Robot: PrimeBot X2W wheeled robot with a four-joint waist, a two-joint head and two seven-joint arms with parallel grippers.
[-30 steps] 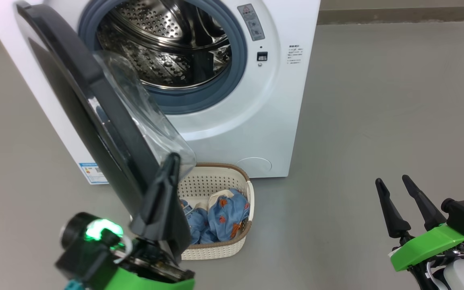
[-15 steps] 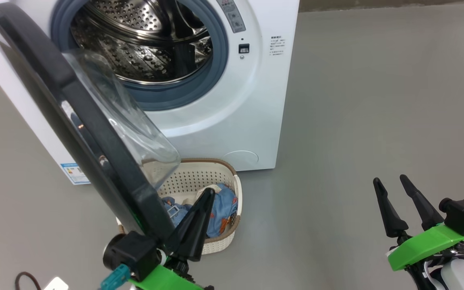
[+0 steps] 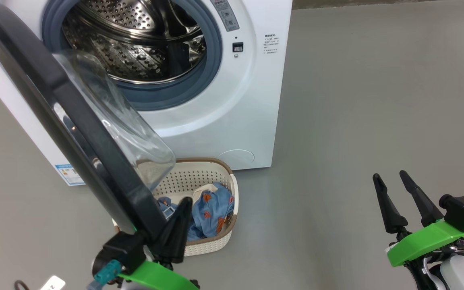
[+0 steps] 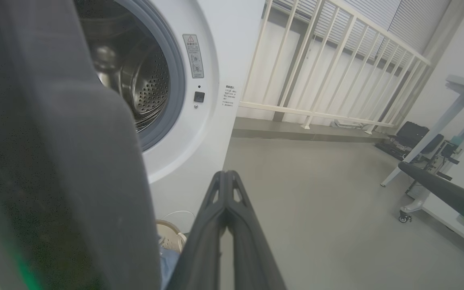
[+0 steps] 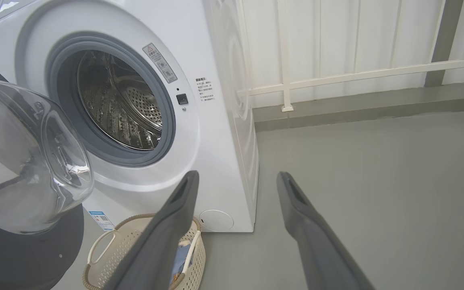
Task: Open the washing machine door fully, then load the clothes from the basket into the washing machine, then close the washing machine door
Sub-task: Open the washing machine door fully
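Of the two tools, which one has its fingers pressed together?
The left tool, beside the lower rim of the washing machine door: its fingers meet. The right tool has its fingers well apart.

No wording is legible at this resolution. The washing machine (image 3: 232, 121) carries on its front, just right of the drum opening, a grey label (image 3: 224, 14) headed by a warning triangle with pictograms beneath, and further right a block of small print (image 3: 270, 44) in several lines, both too fine to read. A blue sticker (image 3: 69, 174) with coloured bars sits at the cabinet's lower left corner, and a white tag (image 3: 52, 283) on the floor bears one dark character, possibly a 2.
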